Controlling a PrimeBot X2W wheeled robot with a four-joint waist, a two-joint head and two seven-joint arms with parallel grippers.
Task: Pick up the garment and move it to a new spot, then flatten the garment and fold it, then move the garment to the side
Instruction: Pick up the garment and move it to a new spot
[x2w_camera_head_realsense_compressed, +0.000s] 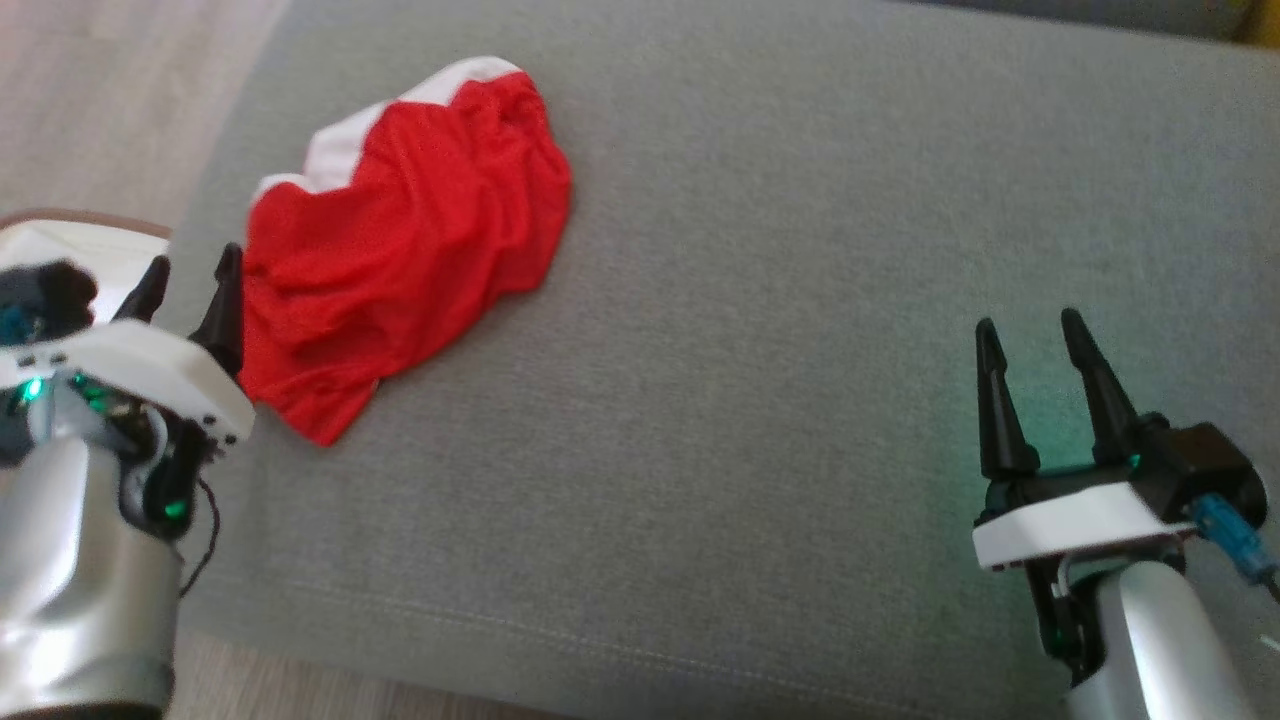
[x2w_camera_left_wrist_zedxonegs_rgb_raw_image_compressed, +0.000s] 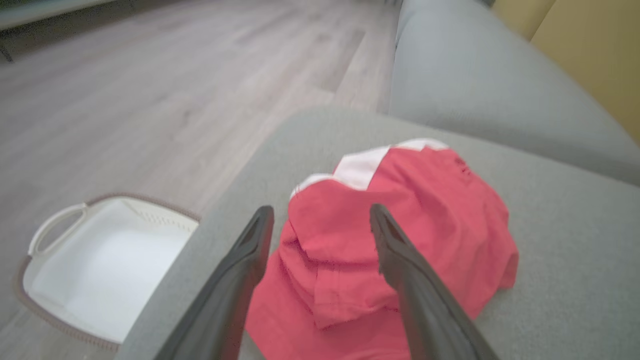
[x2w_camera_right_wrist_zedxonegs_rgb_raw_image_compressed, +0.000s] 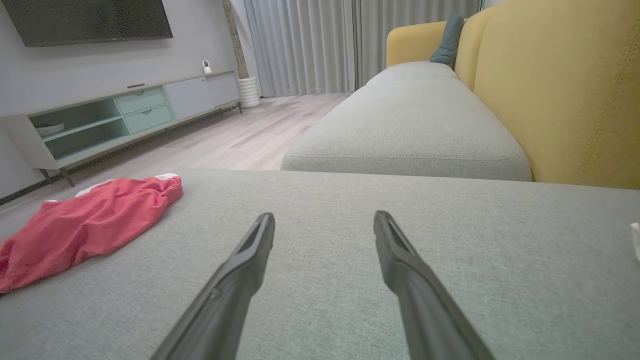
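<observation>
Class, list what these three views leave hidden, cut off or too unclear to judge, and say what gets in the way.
Head view: the red garment hides its cut and underside in its own folds.
Left wrist view: the grey cushion covers one side of the white basket.
Right wrist view: the right edge cuts off a white scrap, unidentifiable.
Head view: whether the left gripper touches the red garment is unclear.
</observation>
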